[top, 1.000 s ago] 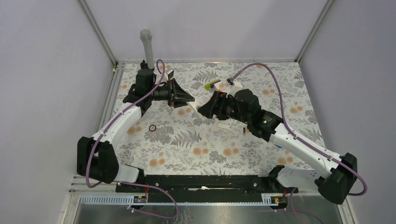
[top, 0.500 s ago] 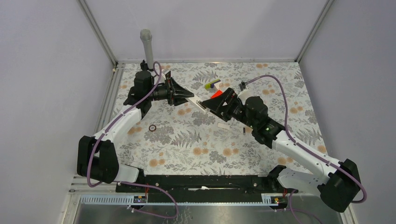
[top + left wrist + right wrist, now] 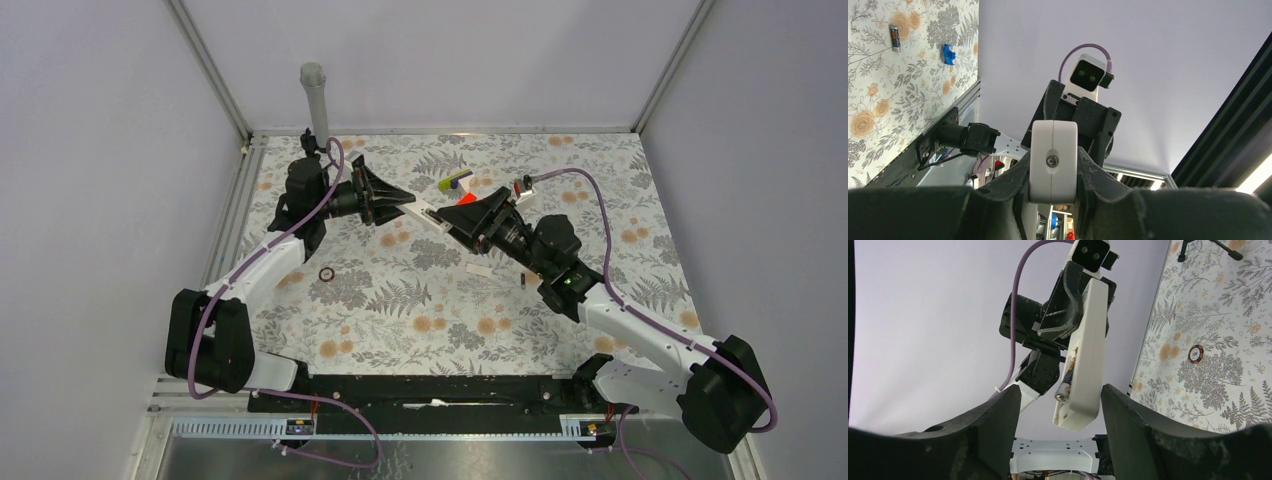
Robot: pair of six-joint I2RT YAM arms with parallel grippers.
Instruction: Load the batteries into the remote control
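Observation:
My left gripper is shut on the remote control, a slim white bar held off the table and pointing right. In the left wrist view the remote's end sits clamped between the fingers. My right gripper faces it, open, its jaws standing either side of the remote's free end without touching. One battery lies in the remote's open compartment, its metal tip sticking out at an angle. A second battery lies on the flowered mat, also visible as a small cylinder.
A white strip lies on the mat near the loose battery. A small dark ring is at the left. A red cylinder and a yellow-green piece lie behind the grippers. A blue piece and a grey post are there too.
My right gripper has risen slightly and turned at the remote's free end, its jaws narrowing a little. The left gripper has tilted the remote toward it.

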